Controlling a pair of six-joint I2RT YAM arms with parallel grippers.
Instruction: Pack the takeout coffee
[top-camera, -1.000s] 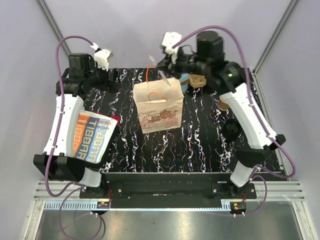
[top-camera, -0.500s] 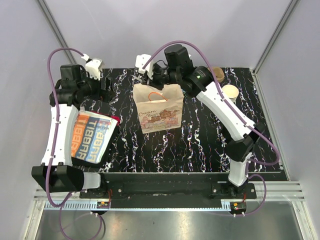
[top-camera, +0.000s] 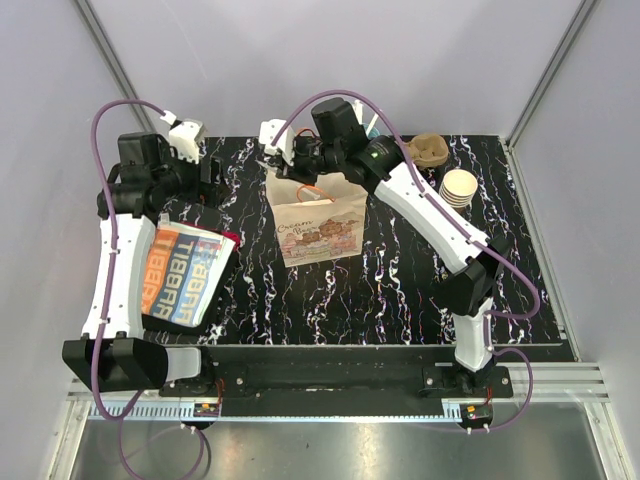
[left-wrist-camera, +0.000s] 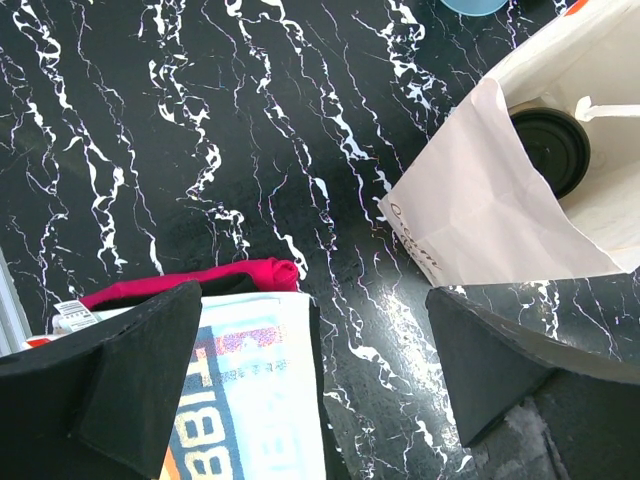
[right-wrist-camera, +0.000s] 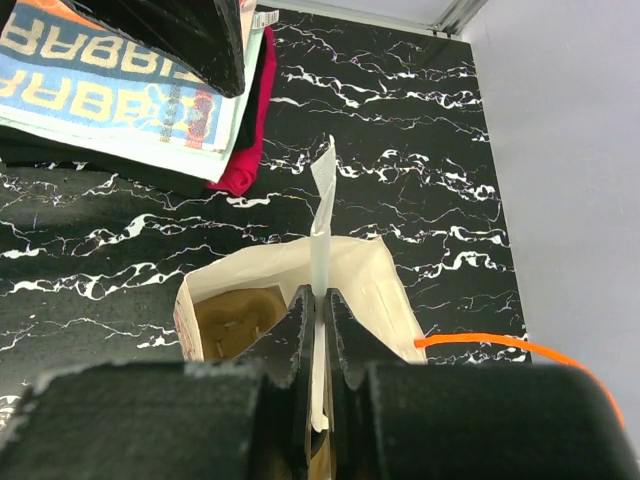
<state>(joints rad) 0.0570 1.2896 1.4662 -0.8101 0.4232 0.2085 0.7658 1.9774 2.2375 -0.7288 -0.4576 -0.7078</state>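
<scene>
At the left edge of the table (top-camera: 400, 280), your left gripper (left-wrist-camera: 312, 300) hangs with its fingers spread wide and nothing between them, above a printed cloth (top-camera: 185, 270) that lies on a red cloth (left-wrist-camera: 200, 278). Just to its right stands the paper bag (top-camera: 318, 215) with its mouth open, and the takeout coffee (left-wrist-camera: 548, 150) is already inside, its black lid facing up through the opening. Over that mouth, your right gripper (right-wrist-camera: 318, 300) is pinched narrow on a thin white stick (right-wrist-camera: 321, 215) held on end. Well to the right, a stack of cups (top-camera: 459, 187) stands apart.

The risk lies at the bag's rim. If you let go while the stick is off centre, it may hit the rim or the orange handle (right-wrist-camera: 500, 343) and fall onto the table. If you go lower, the fingers could press on the paper wall, and nothing steadies the bag, so it could fold or tip with the coffee inside.
</scene>
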